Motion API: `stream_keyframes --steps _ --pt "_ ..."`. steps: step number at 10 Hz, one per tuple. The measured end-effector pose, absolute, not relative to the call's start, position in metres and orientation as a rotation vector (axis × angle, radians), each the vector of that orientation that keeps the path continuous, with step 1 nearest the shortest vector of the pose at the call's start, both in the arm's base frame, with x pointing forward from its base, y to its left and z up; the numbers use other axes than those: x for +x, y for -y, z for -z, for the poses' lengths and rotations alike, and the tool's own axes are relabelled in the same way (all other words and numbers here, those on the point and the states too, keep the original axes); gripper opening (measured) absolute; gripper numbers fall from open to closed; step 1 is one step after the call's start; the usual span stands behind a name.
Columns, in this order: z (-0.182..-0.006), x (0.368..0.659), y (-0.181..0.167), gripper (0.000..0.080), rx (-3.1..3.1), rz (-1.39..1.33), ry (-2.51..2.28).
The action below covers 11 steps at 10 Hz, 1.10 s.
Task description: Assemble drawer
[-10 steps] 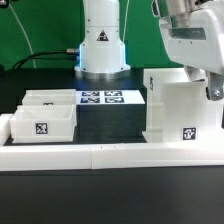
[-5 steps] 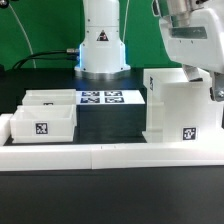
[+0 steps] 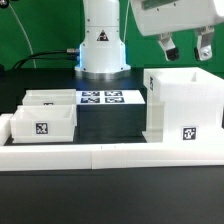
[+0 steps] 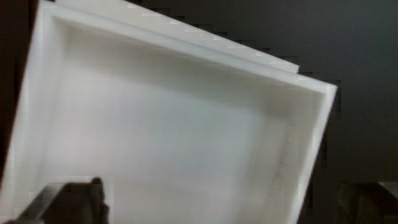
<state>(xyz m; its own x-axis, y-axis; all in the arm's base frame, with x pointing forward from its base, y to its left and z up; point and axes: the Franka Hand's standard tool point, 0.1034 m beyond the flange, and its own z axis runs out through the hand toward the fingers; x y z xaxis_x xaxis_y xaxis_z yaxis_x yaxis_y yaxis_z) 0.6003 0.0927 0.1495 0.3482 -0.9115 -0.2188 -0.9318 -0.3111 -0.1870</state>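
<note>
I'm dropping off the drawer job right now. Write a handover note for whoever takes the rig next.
Gripper: open and empty, hovering above the housing without touching it.
Housing: upright at the exterior view's right, its opening facing up. The wrist view looks into it and shows nothing inside.
Trays: the front tray and the rear tray sit at the exterior view's left, both outside the housing, behind the low wall strip. The marker board lies between them and the housing.
Done: no tray is in the housing yet.
Left: both trays still have to go into the housing.
</note>
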Motion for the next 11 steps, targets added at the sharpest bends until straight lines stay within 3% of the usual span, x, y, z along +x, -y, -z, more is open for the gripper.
stream_keyframes --steps 5,8,10,11 --pt "-0.142 0.594 -0.083 0.0649 -2.737 -0.097 -0.998" --pt "-0.135 0.571 -0.054 0.0649 -2.914 -0.061 -0.505" --pt "-0.132 0.560 -0.016 0.0649 -2.958 -0.007 -0.226" --pt "-0.131 0.560 -0.015 0.0649 -2.965 -0.004 -0.161"
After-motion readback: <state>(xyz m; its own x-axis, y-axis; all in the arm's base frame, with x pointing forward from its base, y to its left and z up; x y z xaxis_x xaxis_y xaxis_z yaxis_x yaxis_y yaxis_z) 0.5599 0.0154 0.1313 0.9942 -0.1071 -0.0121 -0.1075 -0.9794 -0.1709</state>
